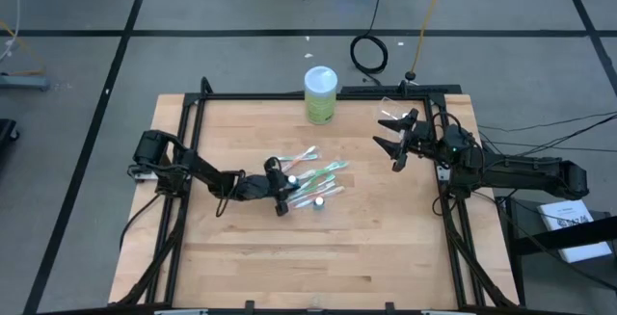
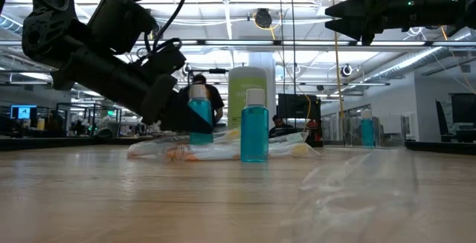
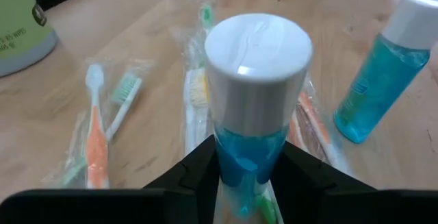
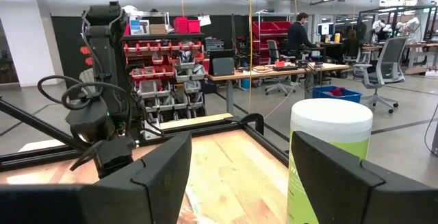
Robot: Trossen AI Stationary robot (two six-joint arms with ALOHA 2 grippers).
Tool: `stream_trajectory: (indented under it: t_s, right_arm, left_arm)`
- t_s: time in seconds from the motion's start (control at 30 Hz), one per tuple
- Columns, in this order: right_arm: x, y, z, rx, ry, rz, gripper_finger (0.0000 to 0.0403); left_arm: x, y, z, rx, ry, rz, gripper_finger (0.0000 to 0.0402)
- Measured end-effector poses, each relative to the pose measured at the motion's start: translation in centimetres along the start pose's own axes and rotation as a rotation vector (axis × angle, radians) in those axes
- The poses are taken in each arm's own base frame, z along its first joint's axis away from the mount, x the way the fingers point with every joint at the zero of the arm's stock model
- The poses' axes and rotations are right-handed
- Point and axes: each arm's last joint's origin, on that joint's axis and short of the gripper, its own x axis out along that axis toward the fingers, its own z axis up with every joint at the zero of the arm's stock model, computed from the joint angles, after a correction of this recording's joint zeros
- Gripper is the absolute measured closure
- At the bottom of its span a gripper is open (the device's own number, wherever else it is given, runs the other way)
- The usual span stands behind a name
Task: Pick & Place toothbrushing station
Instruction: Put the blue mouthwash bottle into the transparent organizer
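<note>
A pile of wrapped green-white and orange-white toothbrushes [image 1: 318, 172] [image 3: 96, 142] lies flat at the table's middle. My left gripper [image 1: 286, 188] [image 3: 250, 162] reaches in from the table's left and is shut on a small teal tube with a white cap [image 3: 256, 80] [image 2: 199, 113]. A second teal tube [image 1: 318, 202] [image 2: 254, 128] [image 3: 383, 73] stands upright on its base beside the pile. A clear cup [image 2: 372, 131] shows at the far right, with a teal tube in or behind it. My right gripper [image 1: 395, 142] [image 4: 239, 176] hangs open, high over the far right. My left gripper pinches the tube's teal body [image 3: 239, 159] below the white cap between its two fingers. The fingers come from the table's left, slanting a little downward. The tube stands upright over the toothbrush pile; its base is hidden, so whether it is lifted clear I cannot tell.
A large lime-green cylinder with a white lid [image 1: 320, 93] [image 4: 328, 155] stands at the table's far edge, to the left of my right gripper and farther back. A black frame [image 1: 193, 122] runs around the tabletop. Bare wood lies toward the near edge [image 1: 318, 267].
</note>
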Motion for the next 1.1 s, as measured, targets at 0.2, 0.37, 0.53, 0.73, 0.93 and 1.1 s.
stream_trajectory:
  t_s: [0.2,0.37,0.53,0.73,0.93,1.1]
  right_arm:
    - [0.0,0.0,0.0,0.000,0.000,0.000,0.0156]
    - [0.0,0.0,0.0,0.000,0.000,0.000,0.0156]
    - [0.0,0.0,0.0,0.001,0.000,0.000,0.0156]
    - [0.0,0.0,0.0,0.001,0.000,0.001,0.0156]
    - [0.0,0.0,0.0,0.000,0.000,0.001,0.0156]
    - [0.0,0.0,0.0,0.000,0.000,0.000,0.0156]
  left_arm:
    - [-0.5,-0.1,1.1,-0.030,-0.035,-0.026,0.0280]
    - [-1.5,-0.1,3.0,-0.055,-0.101,-0.077,0.0279]
    - [-2.6,0.1,4.3,-0.054,-0.113,-0.081,0.0279]
    - [-3.8,0.3,5.8,-0.071,-0.156,-0.088,0.0279]
    - [-5.2,0.5,7.6,-0.102,-0.241,-0.127,0.0279]
    - [-5.8,0.5,8.2,-0.087,-0.269,-0.143,0.0279]
